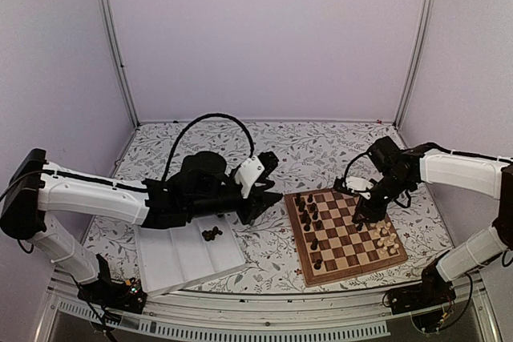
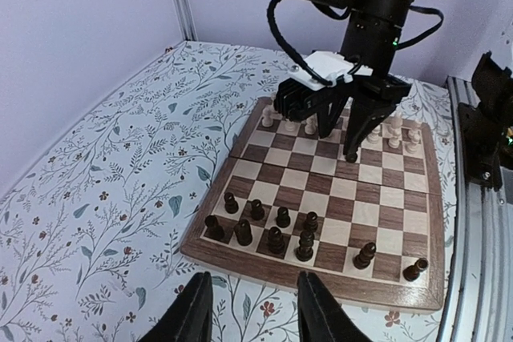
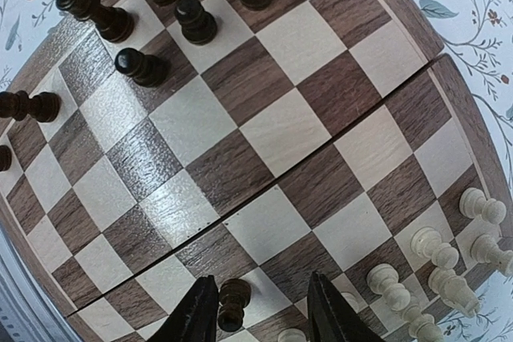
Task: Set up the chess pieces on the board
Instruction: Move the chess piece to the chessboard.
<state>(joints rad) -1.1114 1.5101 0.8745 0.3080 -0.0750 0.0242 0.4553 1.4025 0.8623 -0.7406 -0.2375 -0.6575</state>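
The chessboard (image 1: 346, 255) lies at the right of the table. Dark pieces (image 1: 309, 212) stand along its left side and cream pieces (image 1: 386, 238) along its right side. My left gripper (image 1: 268, 198) is open and empty, just off the board's left edge; in the left wrist view (image 2: 255, 310) it hovers over the tablecloth in front of the dark pieces (image 2: 276, 234). My right gripper (image 1: 365, 214) is open low over the board near the cream pieces. In the right wrist view (image 3: 260, 310) a dark pawn (image 3: 232, 303) sits between the jaws, against the left finger (image 3: 196, 314).
A white ridged tray (image 1: 180, 266) lies at the front left with a few dark pieces (image 1: 212, 234) on it. The floral tablecloth (image 1: 313, 150) covers the table. Metal frame posts and pale walls enclose the back and sides.
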